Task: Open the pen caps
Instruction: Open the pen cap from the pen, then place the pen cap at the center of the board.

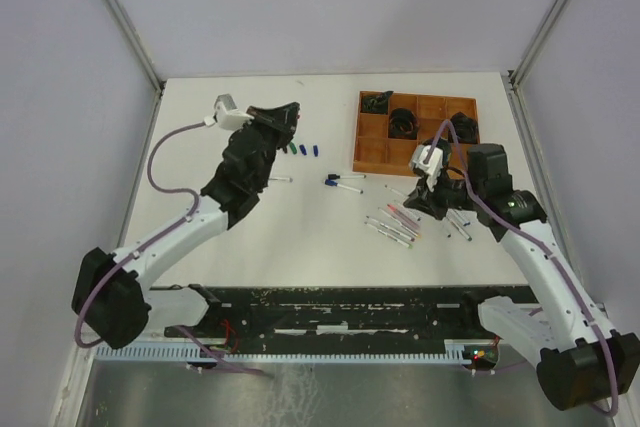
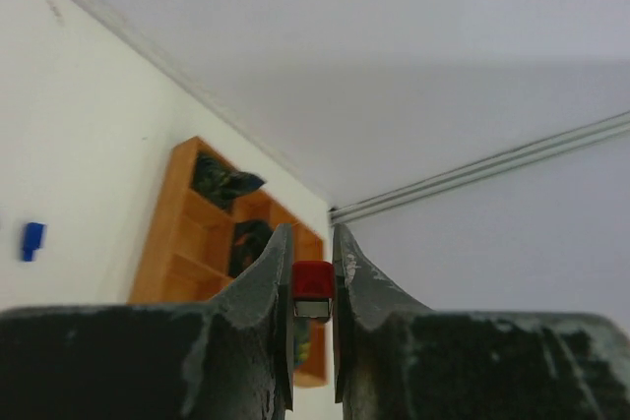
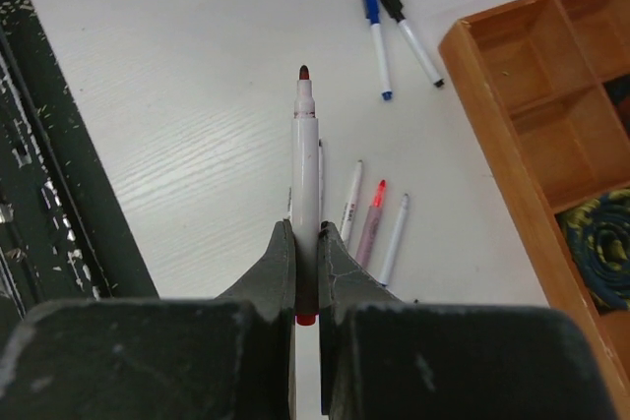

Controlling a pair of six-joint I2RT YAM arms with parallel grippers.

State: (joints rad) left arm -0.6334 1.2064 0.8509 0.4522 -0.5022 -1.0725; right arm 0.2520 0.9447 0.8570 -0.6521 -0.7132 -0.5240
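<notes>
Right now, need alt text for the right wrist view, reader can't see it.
The right gripper is shut on an uncapped red-tipped pen that points away over the white table. Beyond it lie several loose pens, then a blue-capped pen and a black-capped pen; a brown compartment tray fills the right edge.

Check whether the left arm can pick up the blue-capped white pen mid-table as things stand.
Probably not yet: the left claw is shut on a small red plastic cap. The slim blue-capped white pen lies in the open, nothing covering it.
</notes>
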